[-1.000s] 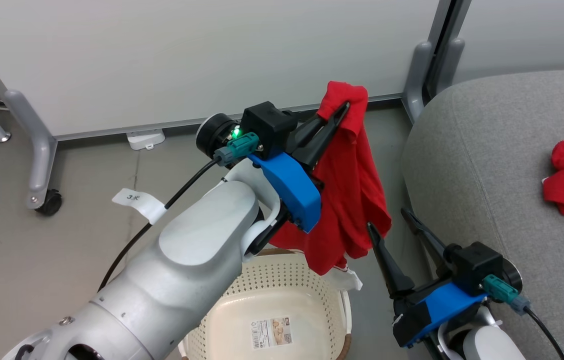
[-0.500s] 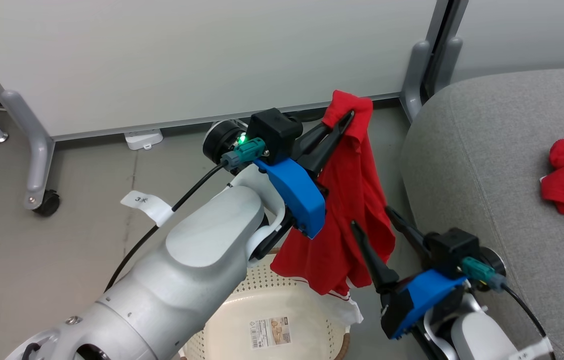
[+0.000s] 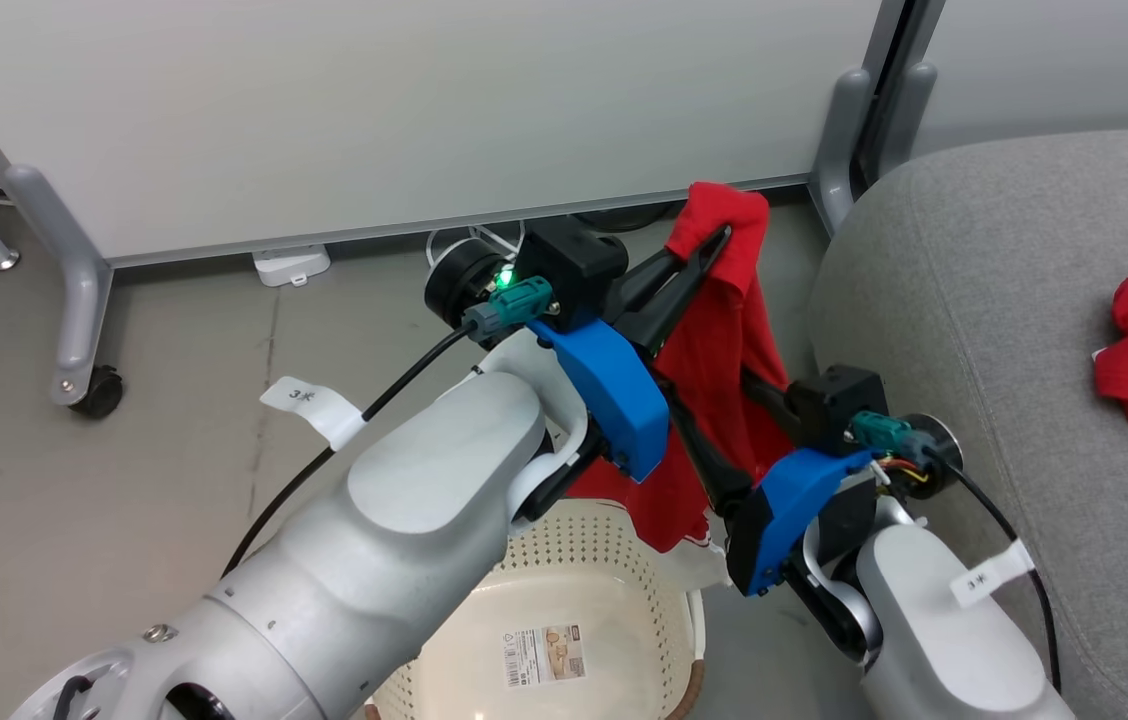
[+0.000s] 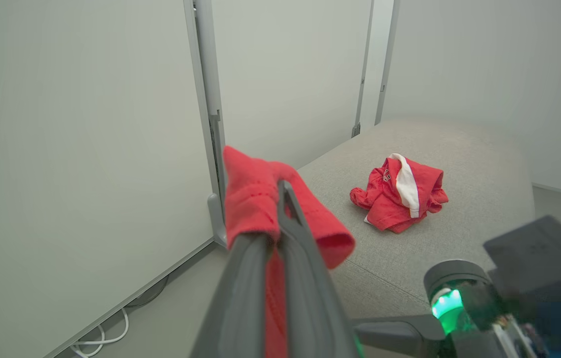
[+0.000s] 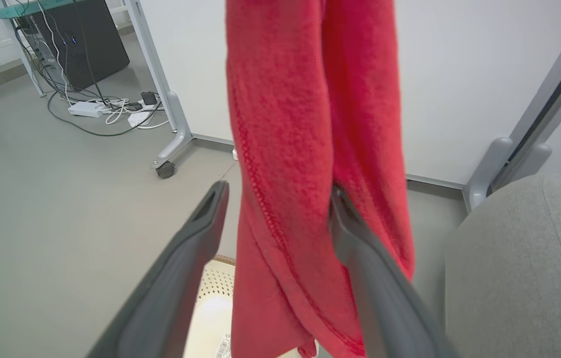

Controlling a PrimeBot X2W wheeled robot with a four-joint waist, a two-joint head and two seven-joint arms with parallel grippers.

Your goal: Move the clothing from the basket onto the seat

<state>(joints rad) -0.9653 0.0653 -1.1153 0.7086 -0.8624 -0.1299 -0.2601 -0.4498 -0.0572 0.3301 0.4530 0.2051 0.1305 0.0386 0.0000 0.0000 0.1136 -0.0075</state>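
Note:
My left gripper (image 3: pixel 717 243) is shut on the top of a red piece of clothing (image 3: pixel 724 340), which hangs from it above the cream basket (image 3: pixel 524 560). In the left wrist view the cloth (image 4: pixel 250 194) bunches over the shut fingertips of the left gripper (image 4: pixel 281 199). My right gripper (image 3: pixel 709 395) stands open, one finger on each side of the hanging clothing (image 5: pixel 280 99). The right wrist view shows the right gripper (image 5: pixel 275 196) wide apart around the fabric. A second red and white garment (image 4: pixel 400 194) lies on the grey seat (image 3: pixel 984 300).
A white partition wall on grey legs with castors (image 3: pixel 74 300) runs behind. Its other leg (image 3: pixel 839 150) stands close to the seat's corner. Cables and a power strip (image 5: pixel 96 107) lie on the floor by a black cabinet (image 5: pixel 81 40).
My right gripper has moved left, so its open fingers now straddle the hanging clothing. The left gripper, still holding the cloth, has drifted slightly right.

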